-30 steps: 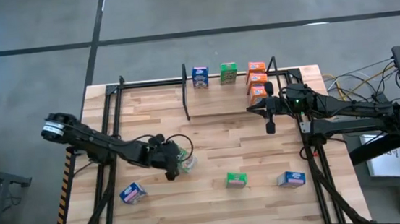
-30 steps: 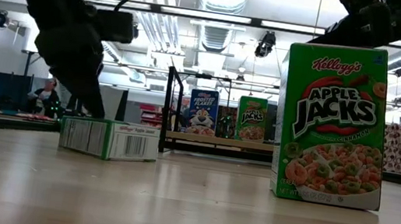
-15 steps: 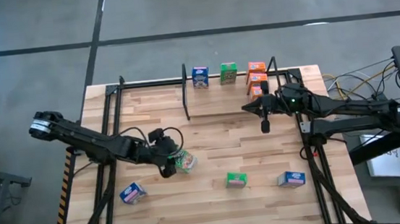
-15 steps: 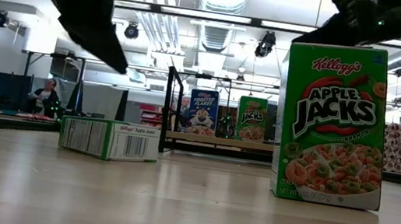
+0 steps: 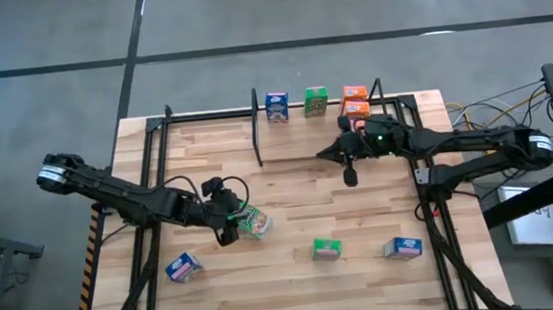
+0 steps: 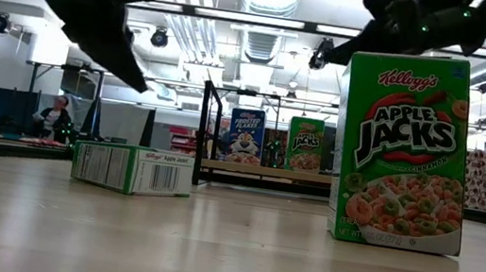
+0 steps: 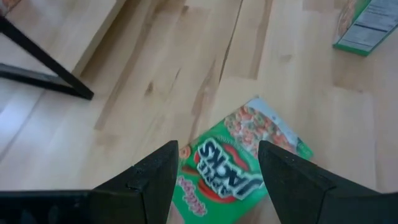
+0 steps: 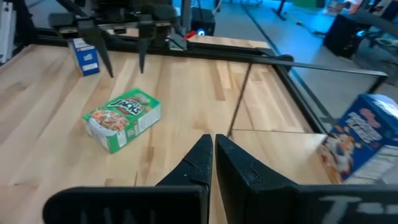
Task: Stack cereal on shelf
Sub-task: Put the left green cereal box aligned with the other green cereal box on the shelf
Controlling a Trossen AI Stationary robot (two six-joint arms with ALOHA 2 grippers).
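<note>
A green cereal box (image 5: 254, 220) lies flat on its broad side on the table, left of the middle. My left gripper (image 5: 225, 231) hangs open just above it, one finger to either side of the box (image 7: 244, 155) and touching nothing. My right gripper (image 5: 349, 175) is shut and empty in front of the shelf (image 5: 308, 147). On the far part of the shelf stand a blue box (image 5: 276, 106), a green box (image 5: 316, 100) and two orange boxes (image 5: 355, 101). Near the front edge stand another blue box (image 5: 182, 268), a green one (image 5: 326, 250) and a blue one (image 5: 402, 248).
Black side frames run along the table's left (image 5: 150, 196) and right (image 5: 425, 192) sides. The shelf's upright posts (image 5: 257, 127) stand at its two ends, at the far part of the table. In the low view the upright green box (image 6: 403, 149) fills the right foreground. A person (image 6: 57, 119) sits far behind the table.
My left gripper has risen from the lying green box, still open, and tipped a little more level. The box has stayed flat on the table. My right gripper, shut, has gone toward the table's left edge along the shelf front.
</note>
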